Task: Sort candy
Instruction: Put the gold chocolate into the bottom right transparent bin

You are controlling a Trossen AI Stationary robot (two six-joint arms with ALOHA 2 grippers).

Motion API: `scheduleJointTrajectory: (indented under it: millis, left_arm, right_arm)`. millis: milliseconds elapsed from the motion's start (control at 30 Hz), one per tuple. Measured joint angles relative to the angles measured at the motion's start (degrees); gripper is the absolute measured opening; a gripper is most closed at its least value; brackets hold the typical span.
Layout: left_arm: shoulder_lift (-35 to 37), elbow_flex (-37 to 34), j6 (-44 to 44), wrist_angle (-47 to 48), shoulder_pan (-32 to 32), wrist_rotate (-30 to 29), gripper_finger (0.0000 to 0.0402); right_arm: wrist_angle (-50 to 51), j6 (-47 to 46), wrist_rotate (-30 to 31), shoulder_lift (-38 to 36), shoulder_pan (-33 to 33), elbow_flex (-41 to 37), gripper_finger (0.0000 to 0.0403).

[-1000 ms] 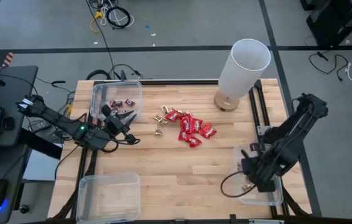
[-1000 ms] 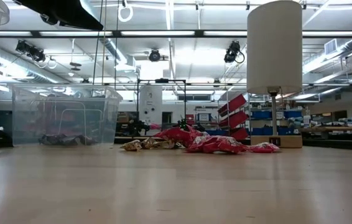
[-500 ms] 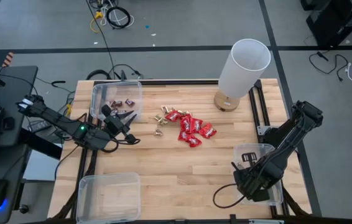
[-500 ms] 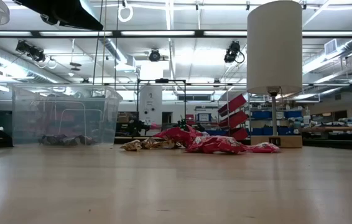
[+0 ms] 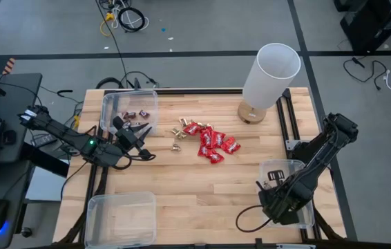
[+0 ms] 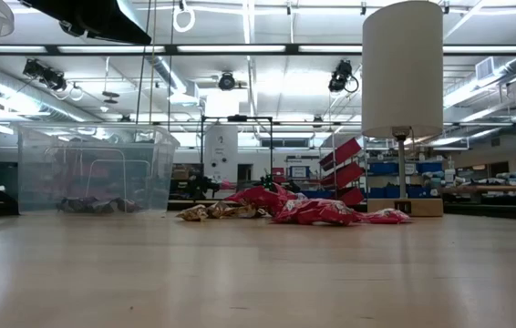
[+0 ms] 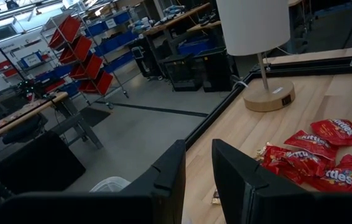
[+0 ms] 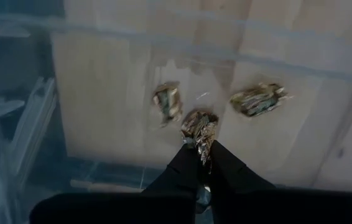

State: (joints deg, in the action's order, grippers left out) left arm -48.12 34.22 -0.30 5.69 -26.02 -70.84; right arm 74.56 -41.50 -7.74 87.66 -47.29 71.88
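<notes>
Over the clear plastic bin (image 5: 287, 169) at the surface's right edge, the right gripper (image 8: 203, 155) pinches a crumpled gold-foil candy (image 8: 199, 127). Shiny red packets (image 5: 212, 142) lie mid-surface. The left gripper (image 5: 142, 129), fingers slightly apart and empty, hangs beside the far-left bin (image 5: 109, 104).

The lamp (image 6: 404, 100) shade's top is cut off in the low view.

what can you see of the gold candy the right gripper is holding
The gold-foil candy is a small crinkled piece in shiny gold wrapper. It is pinched at one end by the right gripper, whose fingers are shut on it. It hangs over the clear bin, where two more gold pieces lie apart on the floor.
</notes>
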Motion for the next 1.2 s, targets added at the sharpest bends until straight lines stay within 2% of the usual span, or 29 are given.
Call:
scheduleJointTrajectory:
  millis: [133, 467, 700, 833, 933, 1033, 1100, 1200]
  left_arm:
    - [0.0, 0.0, 0.0, 0.0, 0.0, 0.0, 0.0082]
    - [0.0, 0.0, 0.0, 0.0, 0.0, 0.0, 0.0082]
    - [0.0, 0.0, 0.0, 0.0, 0.0, 0.0, 0.0082]
    - [0.0, 0.0, -0.2, 0.0, 0.0, 0.0, 0.0082]
    - [0.0, 0.0, -0.2, 0.0, 0.0, 0.0, 0.0082]
    - [0.0, 0.0, -0.2, 0.0, 0.0, 0.0, 0.0082]
    - [0.0, 0.0, -0.1, 0.0, 0.0, 0.0, 0.0082]
    - [0.0, 0.0, -0.1, 0.0, 0.0, 0.0, 0.0082]
  right_arm:
    - [0.1, -2.1, 3.2, 0.0, 0.0, 0.0, 0.0027]
    - [0.3, -3.2, 3.6, 0.0, 0.1, 0.0, 0.0061]
    - [6.8, -3.8, 6.0, -1.9, 0.8, 4.7, 0.0053]
    - [9.4, -3.5, 14.0, -4.2, 1.7, 10.0, 0.0038]
    - [9.2, -2.5, 24.7, -5.9, 3.1, 13.4, 0.0026]
    - [8.7, -5.7, 35.2, -6.8, 6.4, 16.5, 0.0012]
    - [8.7, -6.5, 38.4, -6.9, 10.2, 18.4, 0.0005]
    - [4.6, -1.6, 38.9, -6.6, 16.2, 19.6, 0.0002]
